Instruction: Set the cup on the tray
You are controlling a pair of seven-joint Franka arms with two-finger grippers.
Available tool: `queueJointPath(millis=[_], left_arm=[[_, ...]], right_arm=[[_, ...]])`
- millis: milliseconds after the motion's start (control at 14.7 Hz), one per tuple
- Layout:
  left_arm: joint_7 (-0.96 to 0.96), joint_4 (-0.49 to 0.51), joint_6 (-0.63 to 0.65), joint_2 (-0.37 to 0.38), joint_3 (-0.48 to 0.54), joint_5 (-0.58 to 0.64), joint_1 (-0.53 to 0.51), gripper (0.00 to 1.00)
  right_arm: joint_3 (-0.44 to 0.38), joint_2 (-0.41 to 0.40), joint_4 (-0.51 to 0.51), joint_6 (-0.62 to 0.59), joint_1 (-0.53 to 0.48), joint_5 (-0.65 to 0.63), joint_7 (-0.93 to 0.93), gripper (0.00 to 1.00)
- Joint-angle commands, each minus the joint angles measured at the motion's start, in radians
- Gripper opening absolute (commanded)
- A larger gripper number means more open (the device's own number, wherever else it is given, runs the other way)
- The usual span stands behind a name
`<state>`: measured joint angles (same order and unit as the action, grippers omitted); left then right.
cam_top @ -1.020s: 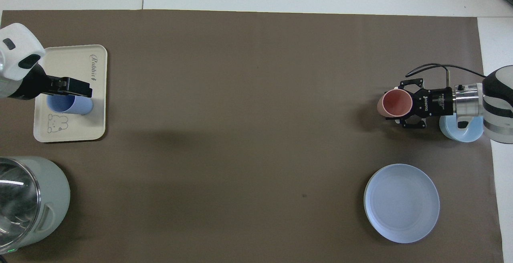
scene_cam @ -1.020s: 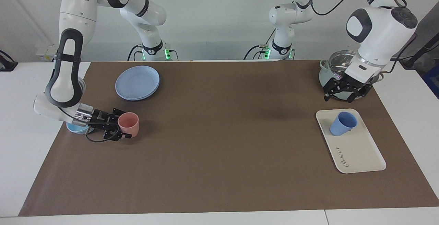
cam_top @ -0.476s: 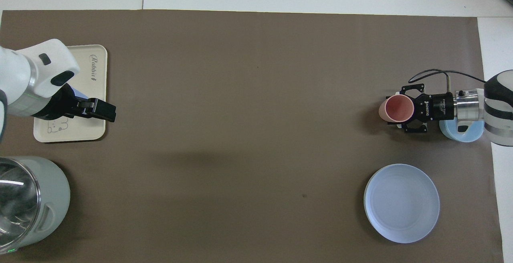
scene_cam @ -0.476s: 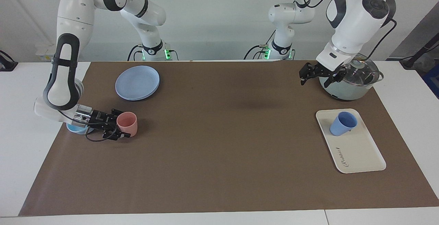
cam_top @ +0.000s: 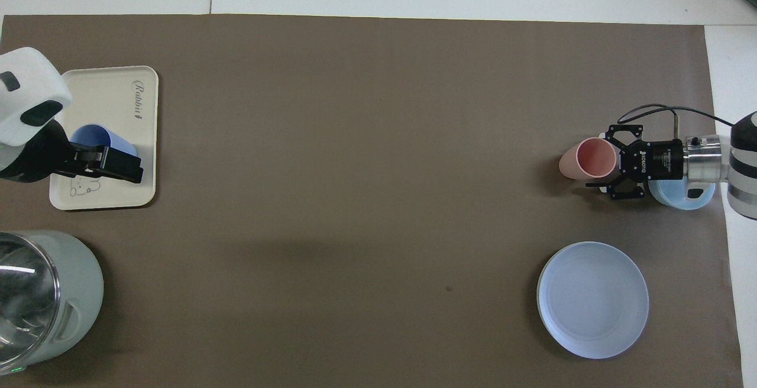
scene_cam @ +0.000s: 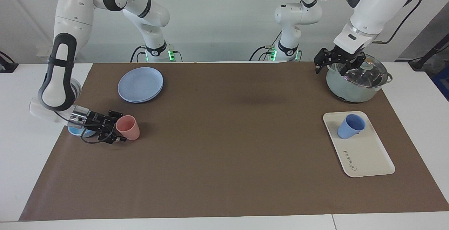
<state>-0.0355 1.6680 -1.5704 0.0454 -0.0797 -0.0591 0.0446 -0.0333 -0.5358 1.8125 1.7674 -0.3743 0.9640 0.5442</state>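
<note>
One cup [scene_cam: 350, 126] stands on tray [scene_cam: 364, 153] near the mat edge. Left gripper [scene_cam: 338, 61], jaws open, empty, hangs over tray. Right gripper [scene_cam: 117, 132], jaws apart, flanks pink cup [scene_cam: 128, 127].

The desk [scene_cam: 14, 174] has a smooth white top, mostly covered by a matt brown paper-like sheet [scene_cam: 224, 160] that lies flat with a faint crease or two. On that sheet, the periwinkle-blue cup [scene_cam: 350, 126], the pink cup [scene_cam: 127, 127], the round blue plate [scene_cam: 140, 84] and the light-blue bowl [cam_top: 680, 193] all look like smooth matt plastic, and the cream-white tray [scene_cam: 364, 156] under the periwinkle-blue cup has a dull, satin finish with dark printed script. Nearer to the robots than the tray, the pale grey-green pot [scene_cam: 345, 89] has a soft sheen and a glossy glass lid [scene_cam: 364, 71] with a shiny metal rim.
</note>
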Motion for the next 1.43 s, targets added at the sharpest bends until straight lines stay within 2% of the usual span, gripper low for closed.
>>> queueJointPath(millis=[0, 272, 476, 680, 884, 1020, 1360], left_arm=[[-0.007, 0.003, 0.012, 0.007, 0.006, 0.022, -0.006, 1.00], [-0.040, 0.009, 0.021, 0.014, 0.012, 0.025, -0.028, 1.00], [-0.044, 0.004, 0.036, 0.022, 0.011, 0.073, -0.028, 1.00], [-0.037, 0.001, 0.026, 0.021, 0.011, 0.073, -0.025, 1.00], [-0.038, -0.004, 0.000, 0.018, 0.011, 0.067, -0.026, 1.00], [-0.041, 0.009, -0.013, 0.021, 0.011, 0.067, -0.023, 1.00], [-0.038, 0.015, -0.010, 0.024, 0.012, 0.067, -0.026, 1.00]], right_arm=[[0.003, 0.042, 0.011, 0.016, -0.014, -0.025, -0.036, 0.96], [-0.013, 0.106, 0.010, 0.099, -0.017, -0.131, -0.153, 0.97], [-0.008, 0.180, 0.010, 0.161, 0.000, -0.282, -0.202, 0.97], [-0.007, 0.287, 0.013, 0.144, 0.055, -0.466, -0.205, 0.98], [0.001, 0.368, 0.011, 0.071, 0.107, -0.603, -0.217, 0.99], [0.001, 0.405, 0.013, 0.046, 0.181, -0.634, -0.282, 0.99], [0.003, 0.533, 0.036, 0.041, 0.421, -0.916, -0.303, 0.99]])
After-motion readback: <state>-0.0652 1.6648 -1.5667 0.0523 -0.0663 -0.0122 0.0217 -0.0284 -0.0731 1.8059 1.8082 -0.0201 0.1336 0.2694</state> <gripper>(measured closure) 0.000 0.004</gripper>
